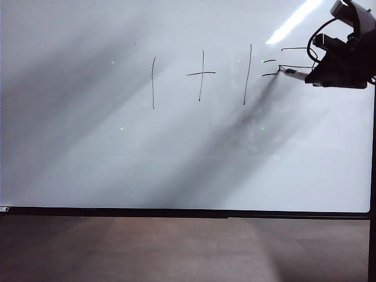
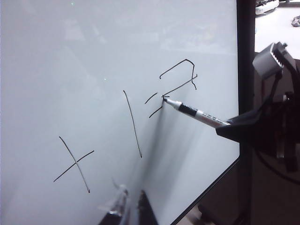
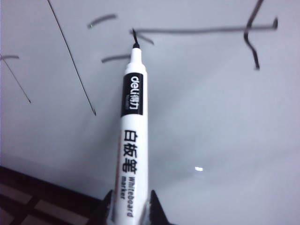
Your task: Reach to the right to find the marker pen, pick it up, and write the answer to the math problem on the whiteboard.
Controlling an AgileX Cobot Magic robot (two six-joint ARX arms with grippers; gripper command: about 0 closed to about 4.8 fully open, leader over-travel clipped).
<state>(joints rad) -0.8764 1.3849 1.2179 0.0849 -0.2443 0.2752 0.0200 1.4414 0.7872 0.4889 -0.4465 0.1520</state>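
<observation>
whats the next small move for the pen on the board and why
Probably the right gripper, shut on the marker pen, should drag the tip down the whiteboard for the lower left stroke: the answer shows only its top, side and return line, with the tip after the equals dashes. The left gripper waits higher up.

The right gripper [image 1: 310, 75], a black two-fingered clamp on a black arm, sits at the far right of the scene, high up, pointing leftward. Its fingers [image 3: 154, 208] are closed on the slim white-barrelled marker pen [image 3: 130, 140], which juts out level from between them. The left gripper's dark fingers [image 2: 140, 208] show only as blurred tips in its own wrist view; their state cannot be told.
</observation>
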